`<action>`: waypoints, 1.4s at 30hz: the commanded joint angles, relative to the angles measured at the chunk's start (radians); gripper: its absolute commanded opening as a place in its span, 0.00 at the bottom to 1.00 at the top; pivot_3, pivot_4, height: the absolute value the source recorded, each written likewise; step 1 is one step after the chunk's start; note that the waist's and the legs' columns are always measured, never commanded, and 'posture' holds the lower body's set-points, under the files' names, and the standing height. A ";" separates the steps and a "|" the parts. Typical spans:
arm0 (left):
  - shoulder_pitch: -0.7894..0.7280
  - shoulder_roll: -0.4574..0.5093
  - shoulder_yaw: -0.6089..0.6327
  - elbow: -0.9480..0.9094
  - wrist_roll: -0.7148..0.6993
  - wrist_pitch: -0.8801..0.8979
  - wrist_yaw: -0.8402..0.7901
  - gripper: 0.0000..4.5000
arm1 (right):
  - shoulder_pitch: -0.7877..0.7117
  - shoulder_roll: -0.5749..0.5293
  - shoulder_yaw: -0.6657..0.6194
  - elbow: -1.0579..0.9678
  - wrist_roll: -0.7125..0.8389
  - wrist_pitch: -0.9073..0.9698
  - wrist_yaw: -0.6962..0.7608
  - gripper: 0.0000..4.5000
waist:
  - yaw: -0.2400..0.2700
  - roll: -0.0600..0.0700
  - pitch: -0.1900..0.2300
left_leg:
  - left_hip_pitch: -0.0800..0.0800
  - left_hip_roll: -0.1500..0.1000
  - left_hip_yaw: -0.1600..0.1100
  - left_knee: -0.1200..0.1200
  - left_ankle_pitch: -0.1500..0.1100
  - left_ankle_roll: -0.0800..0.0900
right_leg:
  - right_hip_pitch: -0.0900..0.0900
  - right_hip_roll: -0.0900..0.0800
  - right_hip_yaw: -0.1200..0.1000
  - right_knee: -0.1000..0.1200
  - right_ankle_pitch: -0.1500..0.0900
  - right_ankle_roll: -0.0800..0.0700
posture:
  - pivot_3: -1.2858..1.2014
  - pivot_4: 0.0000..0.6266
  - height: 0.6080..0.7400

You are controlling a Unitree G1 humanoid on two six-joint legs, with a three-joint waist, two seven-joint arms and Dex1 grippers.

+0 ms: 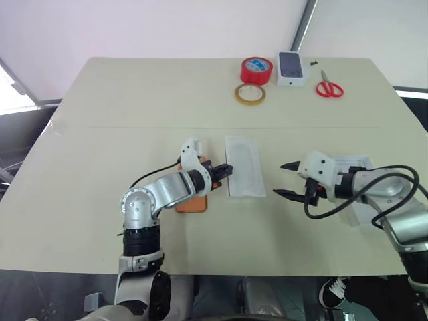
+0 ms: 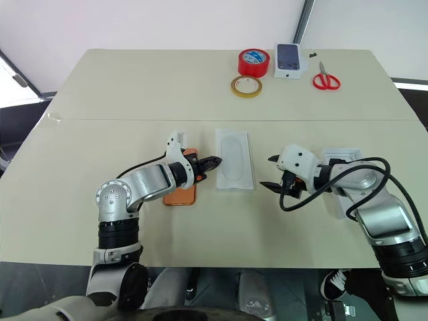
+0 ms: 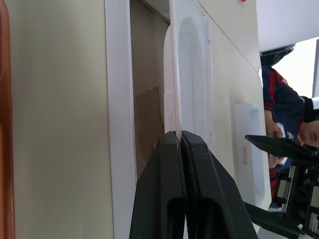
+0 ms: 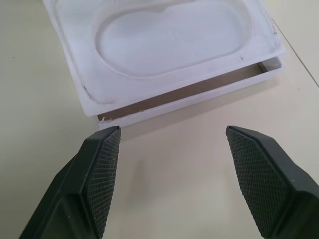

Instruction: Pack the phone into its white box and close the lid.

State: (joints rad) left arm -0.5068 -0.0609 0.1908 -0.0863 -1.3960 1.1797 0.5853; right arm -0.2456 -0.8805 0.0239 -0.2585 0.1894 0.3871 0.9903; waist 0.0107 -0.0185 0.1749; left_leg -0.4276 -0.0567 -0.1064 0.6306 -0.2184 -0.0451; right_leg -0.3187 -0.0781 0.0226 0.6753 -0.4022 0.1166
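Observation:
The orange phone (image 1: pixel 194 203) lies flat on the table, partly under my left forearm. Just right of it is the white box (image 3: pixel 119 99), its brownish floor showing beneath a flat white tray (image 1: pixel 245 166) with an oval recess that rests over it. My left gripper (image 1: pixel 227 170) is shut on the tray's thin near edge, which is raised a little off the box rim. My right gripper (image 1: pixel 281 180) hovers open to the right of the box, pointing at it, with nothing between its fingers. The right wrist view shows the tray (image 4: pixel 164 40) sitting askew on the box wall (image 4: pixel 209 92).
A white lid-like piece (image 1: pixel 358 162) lies under my right forearm. At the table's far side are a red tape roll (image 1: pixel 256 69), a yellowish tape ring (image 1: pixel 249 94), a small white carton (image 1: pixel 291 68) and red scissors (image 1: pixel 329 87). A person (image 3: pixel 284 109) is on my right, near the table's near edge.

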 commanded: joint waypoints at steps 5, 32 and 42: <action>-0.022 0.004 -0.023 0.006 0.010 -0.035 -0.045 0.31 | -0.015 0.000 -0.023 -0.027 0.006 0.001 -0.021 0.80 | 0.001 0.000 0.000 | 0.000 0.000 0.000 0.000 0.000 0.000 | 0.000 0.000 0.000 0.000 0.000 0.000 | 0.52 0.24 1.00; 0.186 0.680 -0.268 -0.441 0.510 -0.283 -0.813 0.84 | -0.306 0.173 0.160 0.025 -0.065 0.174 -0.151 0.01 | -0.032 0.004 0.000 | 0.001 0.001 0.000 -0.005 0.001 -0.001 | -0.003 0.001 0.002 0.000 0.000 0.000 | 0.52 0.24 1.00; 0.341 0.786 -0.279 -0.516 0.646 -0.380 -1.056 0.84 | -0.454 0.322 0.360 0.275 -0.243 0.122 -0.208 0.01 | -0.024 0.004 0.000 | 0.001 0.000 -0.003 -0.008 0.001 -0.002 | -0.003 -0.001 0.000 -0.002 0.000 0.000 | 0.52 0.24 1.00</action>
State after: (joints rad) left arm -0.1687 0.7224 -0.1021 -0.5632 -0.7619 0.8193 -0.4504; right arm -0.6700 -0.5680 0.3879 -0.0088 -0.0248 0.5430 0.8017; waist -0.0136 -0.0148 0.1745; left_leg -0.4270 -0.0572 -0.1090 0.6228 -0.2174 -0.0468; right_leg -0.3216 -0.0793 0.0230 0.6735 -0.4023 0.1161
